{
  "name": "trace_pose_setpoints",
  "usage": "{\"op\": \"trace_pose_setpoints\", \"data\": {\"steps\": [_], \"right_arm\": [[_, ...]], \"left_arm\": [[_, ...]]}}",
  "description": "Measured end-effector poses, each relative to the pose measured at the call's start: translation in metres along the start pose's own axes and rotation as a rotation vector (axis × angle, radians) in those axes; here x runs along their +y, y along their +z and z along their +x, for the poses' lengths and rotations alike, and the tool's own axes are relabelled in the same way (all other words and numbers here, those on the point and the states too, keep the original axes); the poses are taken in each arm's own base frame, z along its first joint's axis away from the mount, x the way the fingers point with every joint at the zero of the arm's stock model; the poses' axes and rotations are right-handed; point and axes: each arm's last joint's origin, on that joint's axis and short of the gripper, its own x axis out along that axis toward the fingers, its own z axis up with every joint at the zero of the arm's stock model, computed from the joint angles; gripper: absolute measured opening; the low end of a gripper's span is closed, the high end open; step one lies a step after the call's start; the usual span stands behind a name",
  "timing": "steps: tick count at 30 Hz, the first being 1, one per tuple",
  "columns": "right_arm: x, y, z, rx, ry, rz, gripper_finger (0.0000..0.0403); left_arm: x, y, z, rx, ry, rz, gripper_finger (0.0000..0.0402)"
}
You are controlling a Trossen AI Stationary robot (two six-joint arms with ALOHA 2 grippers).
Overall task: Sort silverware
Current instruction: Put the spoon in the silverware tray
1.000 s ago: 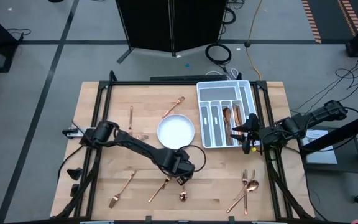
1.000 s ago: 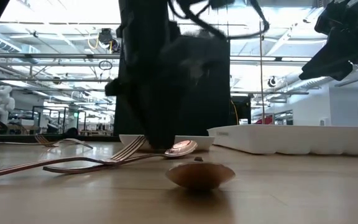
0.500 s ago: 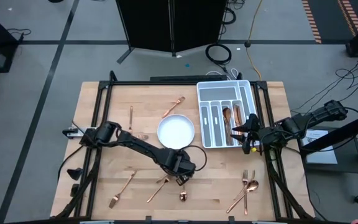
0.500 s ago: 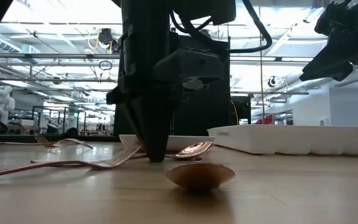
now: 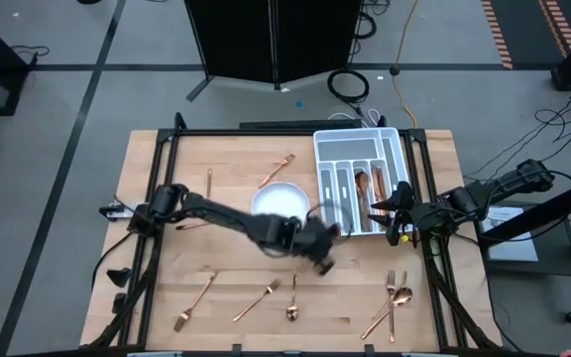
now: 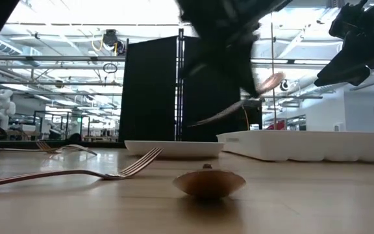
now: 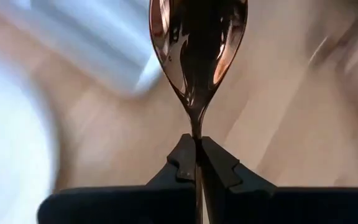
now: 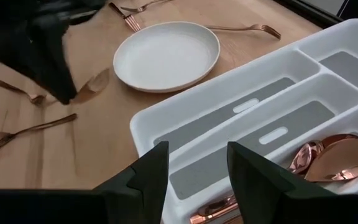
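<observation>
My left gripper [image 5: 321, 256] hangs over the table's middle, near the white plate [image 5: 281, 206], and is shut on a copper spoon [image 6: 268, 83]. The spoon's bowl [image 7: 197, 43] sticks out past the fingertips. More copper silverware lies flat on the wood: forks [image 5: 258, 299] [image 5: 196, 297] and a spoon [image 5: 292, 305] near the front edge. Other pieces [image 5: 393, 302] lie at the front right and one fork lies behind the plate. My right gripper [image 8: 197, 165] waits open over the white divided tray [image 5: 360, 183]. My left gripper pinches the spoon's thin neck [image 7: 196, 134], just behind the bowl, between its two fingertips [image 7: 182, 158]. The fingers slant down from the table's left. The spoon is lifted clear of the table, its bowl tipped higher than its handle end [image 6: 203, 121].
The tray holds several copper spoons [image 8: 328, 155] in its compartments on the right side. A spoon bowl [image 6: 208, 183] and a fork [image 6: 76, 174] lie close to the low camera. Bare wood shows between the plate and the front pieces.
My left gripper has taken hold of the spoon that lay beside a fork near the front edge. It has lifted the spoon clear and swung up and toward the tray on the table's right. The fork stays on the table.
</observation>
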Motion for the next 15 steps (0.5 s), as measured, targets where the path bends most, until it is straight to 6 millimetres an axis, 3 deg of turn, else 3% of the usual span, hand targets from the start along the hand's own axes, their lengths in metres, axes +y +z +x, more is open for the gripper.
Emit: {"op": "trace_pose_setpoints", "data": {"steps": [3, 5, 9, 15], "right_arm": [[-0.001, 0.001, -0.001, -0.014, -0.004, 0.003, 0.0155], [-0.002, 0.002, -0.003, -0.034, -0.002, 0.006, 0.0155], [-0.004, 0.005, -0.008, -0.087, -0.005, 0.025, 0.0155], [-0.006, 0.012, -0.017, -0.178, 0.034, 0.014, 0.0155]], "left_arm": [[0.01, 0.032, 0.004, -0.079, -0.117, -0.168, 0.0001], [0.022, 0.05, 0.017, -0.108, -0.196, -0.291, 0.0001], [0.054, 0.078, 0.044, -0.169, -0.257, -0.491, 0.0], [0.102, 0.12, 0.065, -0.326, -0.337, -0.697, 0.0]]}}
